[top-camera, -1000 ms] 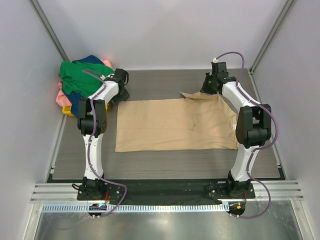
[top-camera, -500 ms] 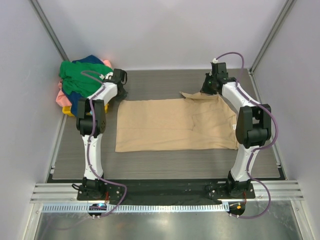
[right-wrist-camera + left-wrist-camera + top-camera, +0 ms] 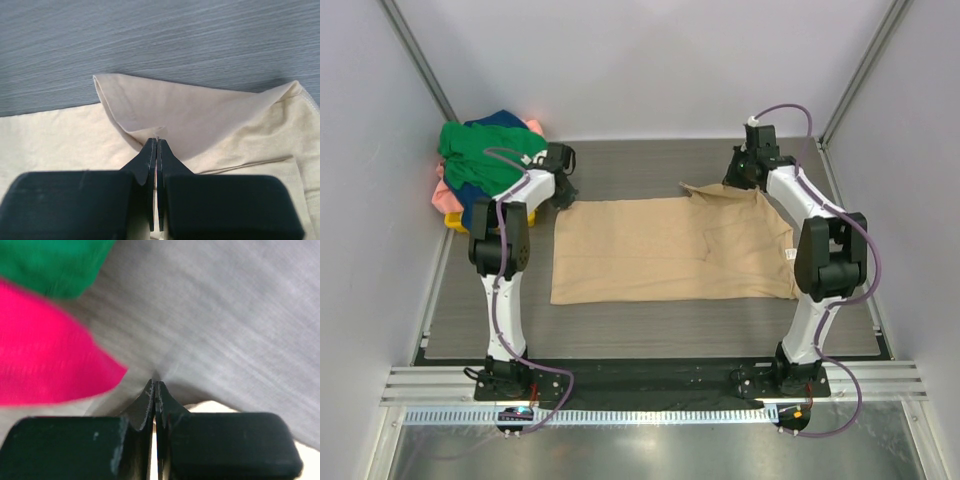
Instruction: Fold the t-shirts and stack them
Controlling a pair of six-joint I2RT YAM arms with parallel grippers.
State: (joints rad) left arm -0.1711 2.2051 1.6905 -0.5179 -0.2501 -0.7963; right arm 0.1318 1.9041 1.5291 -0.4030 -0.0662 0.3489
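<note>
A tan t-shirt (image 3: 660,250) lies spread flat in the middle of the table. My left gripper (image 3: 561,193) is at its far left corner with the jaws shut, a thin strip of pale cloth (image 3: 220,407) showing between and beside them. My right gripper (image 3: 741,180) is shut on the shirt's far right sleeve (image 3: 200,112), which is pulled up into a fold at the fingertips (image 3: 150,147). Green (image 3: 480,155), navy (image 3: 505,120) and pink (image 3: 442,195) t-shirts are heaped at the far left; the left wrist view shows green (image 3: 50,265) and pink (image 3: 45,365) cloth, blurred.
A small yellow basket (image 3: 455,226) sits under the heap of shirts by the left wall. Side walls close in the table on the left and right. The grey wood-grain table (image 3: 650,325) runs in front of the tan shirt to the arm bases.
My left gripper has gone from open to shut at the shirt's far left corner, and its wrist shifted slightly. The right arm has barely moved.
</note>
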